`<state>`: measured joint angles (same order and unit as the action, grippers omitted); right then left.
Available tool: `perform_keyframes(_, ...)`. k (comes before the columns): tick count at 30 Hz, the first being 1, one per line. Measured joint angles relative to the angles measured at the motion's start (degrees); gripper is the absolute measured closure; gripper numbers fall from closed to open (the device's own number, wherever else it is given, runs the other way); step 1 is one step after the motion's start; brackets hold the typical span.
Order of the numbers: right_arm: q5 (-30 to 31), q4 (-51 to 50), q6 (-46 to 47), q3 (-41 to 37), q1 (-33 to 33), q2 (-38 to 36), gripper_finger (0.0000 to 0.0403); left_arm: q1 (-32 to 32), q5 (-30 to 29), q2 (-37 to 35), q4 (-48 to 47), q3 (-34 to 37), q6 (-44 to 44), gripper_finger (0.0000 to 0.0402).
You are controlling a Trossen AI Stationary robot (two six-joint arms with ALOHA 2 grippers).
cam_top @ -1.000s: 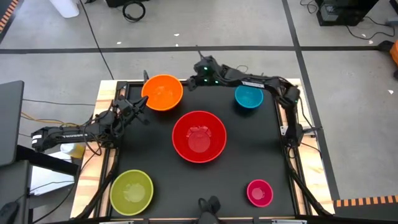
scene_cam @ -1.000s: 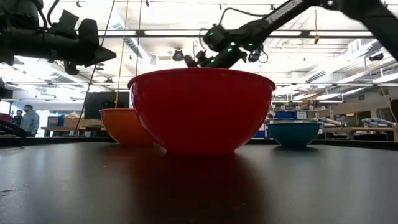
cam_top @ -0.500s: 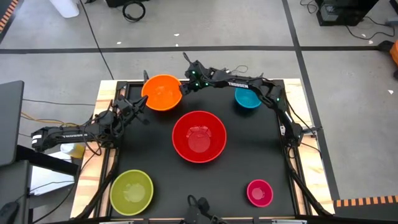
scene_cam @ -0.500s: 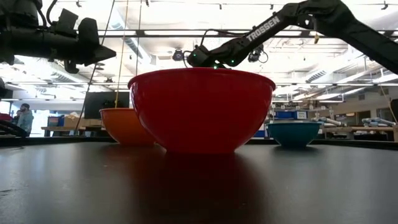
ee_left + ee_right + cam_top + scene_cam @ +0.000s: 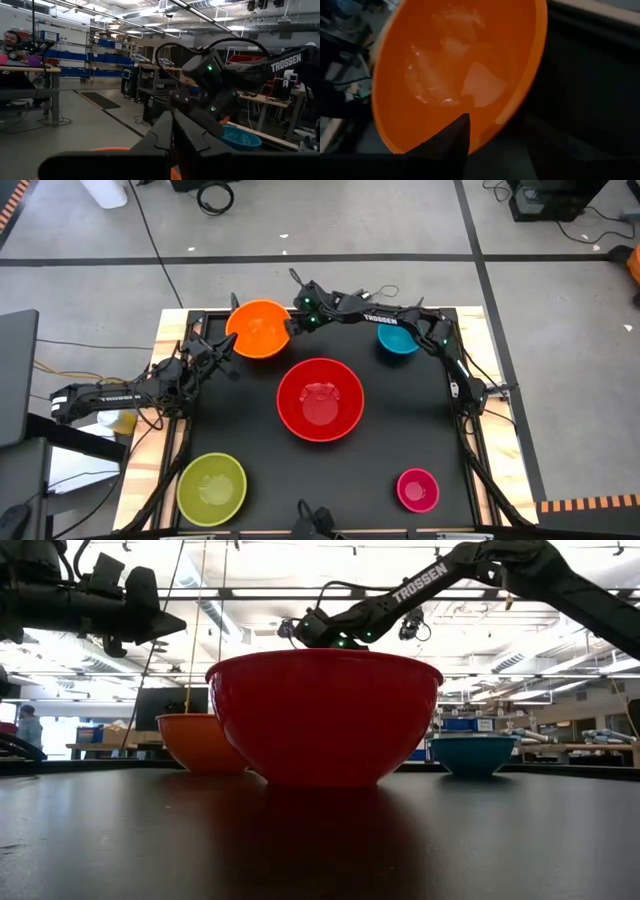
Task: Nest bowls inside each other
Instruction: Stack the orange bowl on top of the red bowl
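Five bowls stand upright on the black table: orange [image 5: 260, 330] far left, red [image 5: 320, 398] in the middle, blue [image 5: 398, 338] far right, yellow-green [image 5: 212, 488] near left, pink [image 5: 417, 489] near right. My right gripper [image 5: 293, 322] is open at the orange bowl's right rim [image 5: 532, 75], slanting down. In its wrist view one finger [image 5: 457, 132] stands over the bowl's inside and the other outside the rim. My left gripper [image 5: 229, 344] is shut and hangs above the table's left edge, just left of the orange bowl.
The red bowl stands close to the orange bowl on its near right side. The blue bowl lies under my right arm's forearm [image 5: 400, 318]. A wooden frame [image 5: 170, 320] borders the table. A camera mount [image 5: 315, 518] sits at the near edge.
My right gripper has moved toward the table's left edge and down, from above the middle of the far edge to the orange bowl's right rim, tipping further downward as it went. The bowls have stayed where they were.
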<state>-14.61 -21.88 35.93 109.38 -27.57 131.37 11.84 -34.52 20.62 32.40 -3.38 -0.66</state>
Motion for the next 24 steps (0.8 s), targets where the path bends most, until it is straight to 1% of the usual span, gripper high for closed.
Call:
perform_keyframes(3, 0.5, -0.1, 3.0, 0.0, 1.0, 0.0, 0.0215, 0.0, 0.0, 0.0, 0.0, 0.0, -0.1, 0.0383)
perform_keyframes(9, 4.3, 2.8, 8.4, 0.0, 3.3, 0.0, 0.0216, 0.0, 0.0, 0.0, 0.0, 0.0, -1.0, 0.0383)
perform_keyframes(15, 6.9, 1.5, 13.8, -0.1, 5.2, 1.1, 0.0227, 0.0, 0.1, 0.0, 0.0, 0.0, -1.6, 0.0383)
perform_keyframes(20, 11.7, 3.0, 15.4, -0.1, 6.4, 1.8, 0.0243, -0.1, 0.2, 0.0, -0.1, 0.0, -1.8, 0.0383)
perform_keyframes(24, 12.0, 3.8, 16.9, -0.1, 6.5, 1.8, 0.0252, -0.1, 0.8, 0.0, -0.3, 0.0, -1.7, 0.0383)
